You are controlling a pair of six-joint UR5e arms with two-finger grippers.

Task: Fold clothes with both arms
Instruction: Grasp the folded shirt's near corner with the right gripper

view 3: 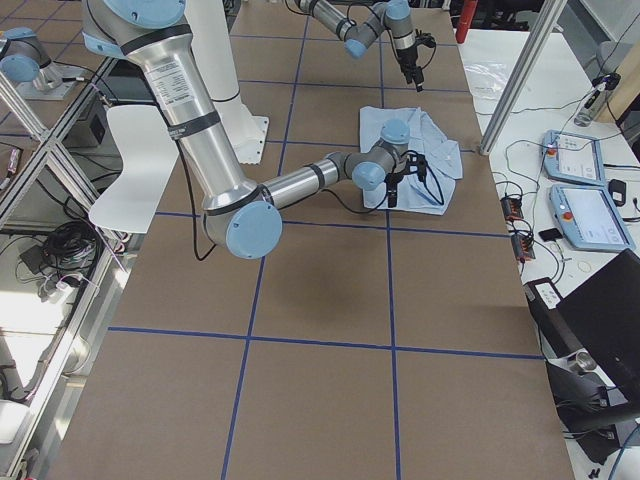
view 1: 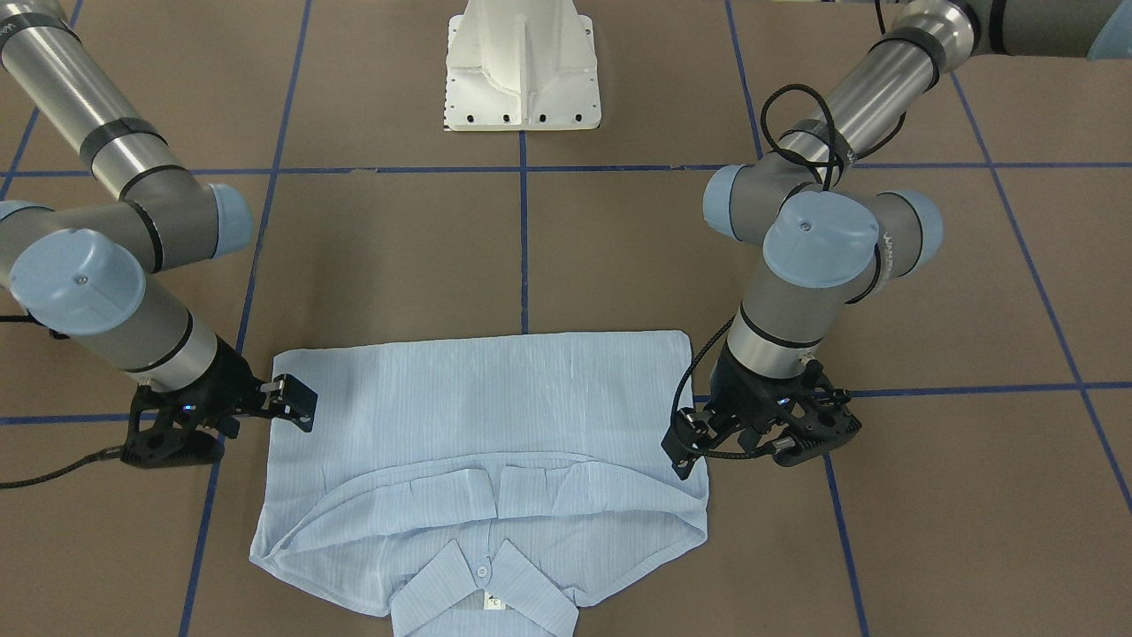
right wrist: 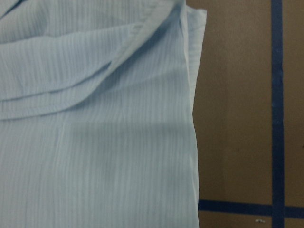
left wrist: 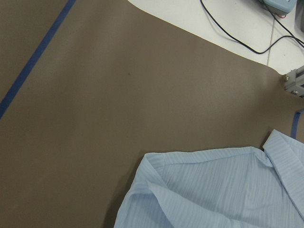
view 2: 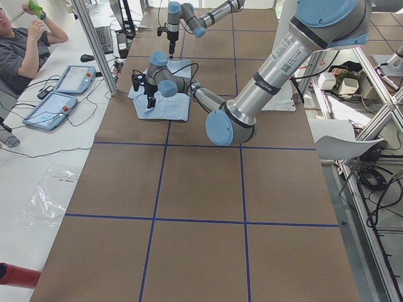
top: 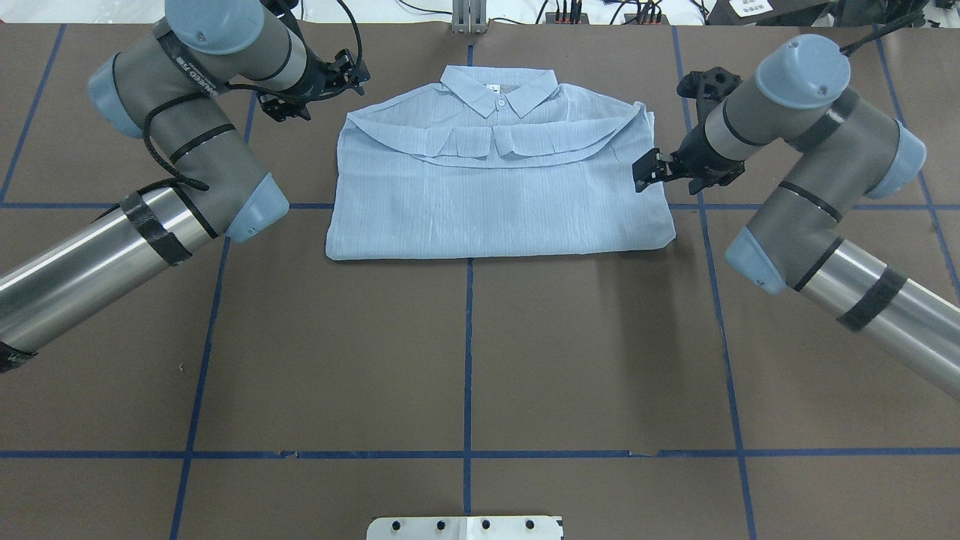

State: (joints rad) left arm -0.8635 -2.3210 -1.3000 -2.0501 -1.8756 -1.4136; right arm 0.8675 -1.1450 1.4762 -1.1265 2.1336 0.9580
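Note:
The clothes, one light-blue striped shirt, lie folded into a flat rectangle on the brown table, collar on the side away from the robot's base. My left gripper hovers just off the shirt's shoulder corner. It looks open and holds nothing. The left wrist view shows that corner and bare table. My right gripper sits at the shirt's opposite side edge, also apparently open and empty. The right wrist view looks straight down on that edge. Neither wrist view shows any fingers.
The white pedestal base stands behind the shirt. Blue tape lines divide the table. A seated person and two control tablets are on the white bench along the table's far side. Cables and aluminium posts stand there too.

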